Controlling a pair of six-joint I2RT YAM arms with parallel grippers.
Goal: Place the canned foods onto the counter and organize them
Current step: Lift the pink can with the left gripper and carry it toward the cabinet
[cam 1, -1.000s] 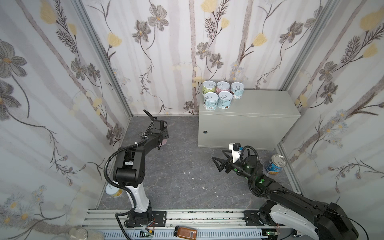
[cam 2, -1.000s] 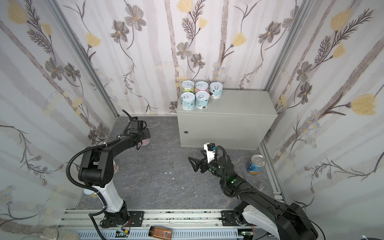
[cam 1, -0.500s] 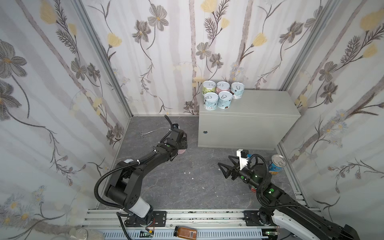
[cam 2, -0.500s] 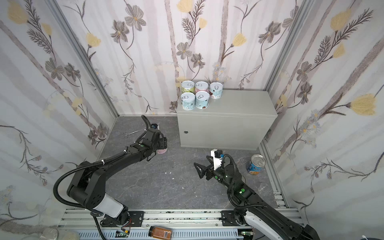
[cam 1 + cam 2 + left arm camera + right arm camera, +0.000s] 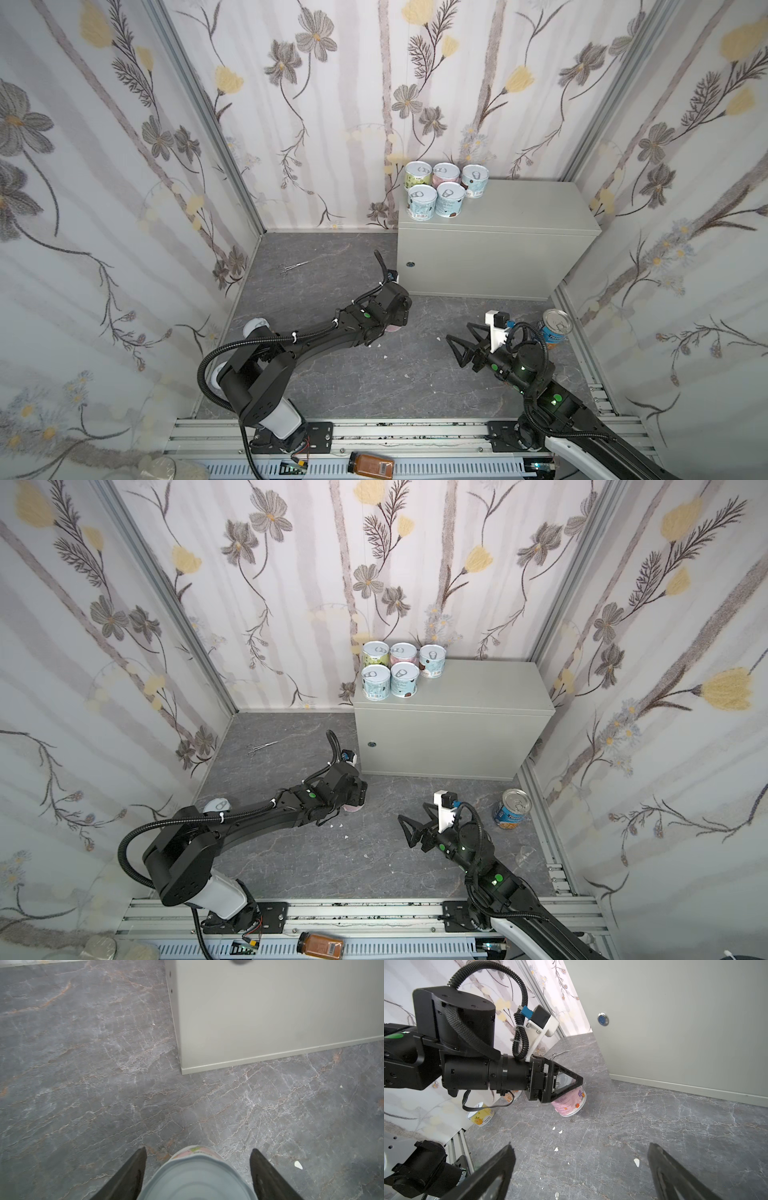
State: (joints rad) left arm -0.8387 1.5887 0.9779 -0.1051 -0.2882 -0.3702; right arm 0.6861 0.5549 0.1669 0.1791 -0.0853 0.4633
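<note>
Presently holding the pink-labelled can [image 5: 569,1103] low in front of the counter [image 5: 519,208], just out from the front corner on the side of the lock [image 5: 410,264] and well below the flat top. Carrying its long axis close to upright, silver lid up, leaning a little. Not managing to tell from these views whether its base is clear of the floor [image 5: 83,1064].

Pinching it with the left gripper [image 5: 197,1152], jaws clenched on the can's wall from either side just under the lid, and reaching in roughly level from the side away from the counter.

Judging the coming move to be a lift. Lying below and in front of the top rather than beside it, so needing to go up past the counter's front face first and only then in over the edge. Probably aiming for the bare top next to the five cans [image 5: 440,189], standing upright in two close rows, three behind and two in front, at the counter's back corner on the lock's side. Being the nearer arm to that corner by far.

Leaving the right gripper [image 5: 459,340] with nothing in it, jaws spread wide, hanging out from the counter's front and facing the held can. Standing closer to the blue-labelled taller can [image 5: 555,328], upright on the floor off the counter's other front corner. Counting also a yellow-labelled can [image 5: 480,1114] on the floor, well away from the counter beyond the left arm.
</note>
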